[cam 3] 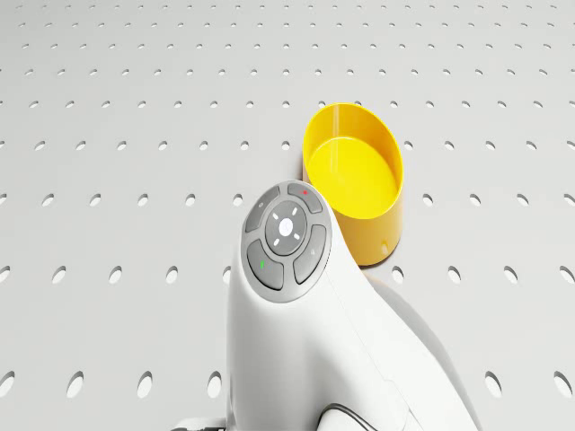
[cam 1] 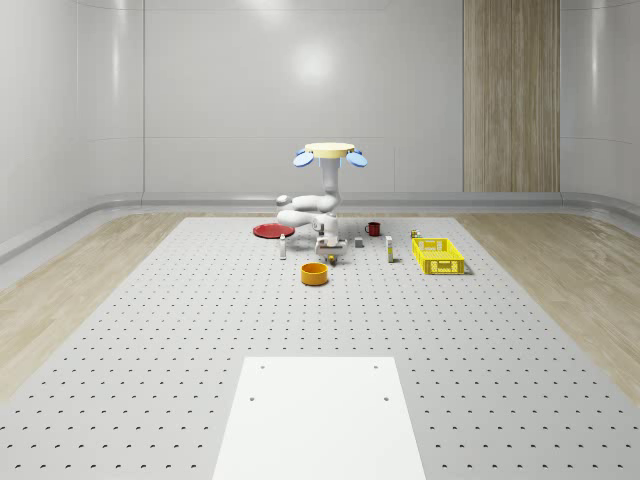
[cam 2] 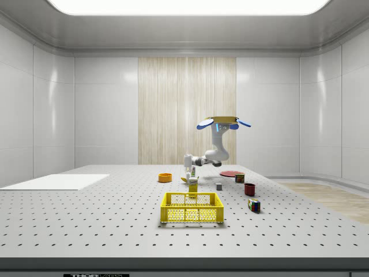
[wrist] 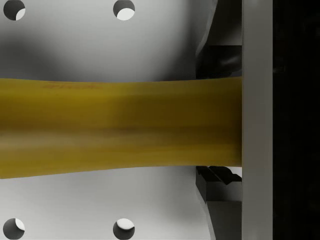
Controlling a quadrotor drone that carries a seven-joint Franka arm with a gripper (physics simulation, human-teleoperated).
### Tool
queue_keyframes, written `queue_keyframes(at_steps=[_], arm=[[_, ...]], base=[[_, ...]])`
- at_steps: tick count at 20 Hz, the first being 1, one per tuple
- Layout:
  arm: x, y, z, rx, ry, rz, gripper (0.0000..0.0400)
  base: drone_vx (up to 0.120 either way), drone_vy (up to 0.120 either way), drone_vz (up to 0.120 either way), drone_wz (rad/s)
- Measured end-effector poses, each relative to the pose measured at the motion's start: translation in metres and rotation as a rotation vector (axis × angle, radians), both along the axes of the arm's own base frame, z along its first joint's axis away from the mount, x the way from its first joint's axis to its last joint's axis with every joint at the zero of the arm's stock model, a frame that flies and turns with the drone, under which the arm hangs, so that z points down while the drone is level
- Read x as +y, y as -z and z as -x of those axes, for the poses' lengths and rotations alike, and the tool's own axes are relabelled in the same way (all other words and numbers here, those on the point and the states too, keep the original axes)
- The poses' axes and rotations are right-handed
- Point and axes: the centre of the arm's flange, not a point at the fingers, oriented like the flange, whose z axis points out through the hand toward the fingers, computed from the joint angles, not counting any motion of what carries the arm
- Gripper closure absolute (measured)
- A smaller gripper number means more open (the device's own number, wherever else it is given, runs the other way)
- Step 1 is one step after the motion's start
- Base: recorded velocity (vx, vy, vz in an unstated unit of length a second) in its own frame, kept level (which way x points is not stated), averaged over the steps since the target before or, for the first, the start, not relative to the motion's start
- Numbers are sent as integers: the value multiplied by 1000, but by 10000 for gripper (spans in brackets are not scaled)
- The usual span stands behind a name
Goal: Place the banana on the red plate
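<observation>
In the whole-scene view the drone (cam 1: pixel 331 152) is hovering over the far middle of the perforated table (cam 1: pixel 150 340), its white arm (cam 1: pixel 312 208) folding down so that the gripper (cam 1: pixel 328 252) is sitting low, just above the surface. The red plate (cam 1: pixel 272 230) is lying toward the table's far edge, on the view's left of the arm; the orange bowl (cam 1: pixel 315 273) is standing just nearer the camera than the gripper, and the yellow crate (cam 1: pixel 439 255) is resting toward the right edge.

In the side view the drone (cam 2: pixel 223 122) is floating above the table, the arm reaching toward the view's left, with the gripper (cam 2: pixel 190 176) and a scrap of yellow hanging just over the surface behind the crate (cam 2: pixel 192 208). The plate (cam 2: pixel 232 173) is lying off to the view's right.

In the drone view the arm's button-topped link (cam 3: pixel 286 235) is pointing down beside the bowl (cam 3: pixel 354 180).

In the wrist view the banana (wrist: pixel 120 127) is crossing the frame, pressed between the fingers (wrist: pixel 256 120); the hand appears clenched on it, with a finger showing on each side.

The grip looks to be near one end, so I judge the fruit could swing or slip during the carry. Lifting too little could clip the neighbouring small objects.
</observation>
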Motion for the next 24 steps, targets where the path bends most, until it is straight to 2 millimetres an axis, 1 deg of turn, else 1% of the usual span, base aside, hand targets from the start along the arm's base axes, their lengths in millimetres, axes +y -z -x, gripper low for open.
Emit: queue_keyframes(at_steps=[2,3,7,11,17,24], arm=[[0,0,0,0,0,0,205],[0,0,0,0,4,1,209],[0,1,0,1,30,3,211],[0,13,0,2,35,5,211],[0,32,0,2,33,6,208],[0,39,0,2,37,6,208]], base=[[0,0,0,0],[0,0,0,0],[0,0,0,0],[0,0,0,0],[0,0,113,0],[0,0,120,0]])
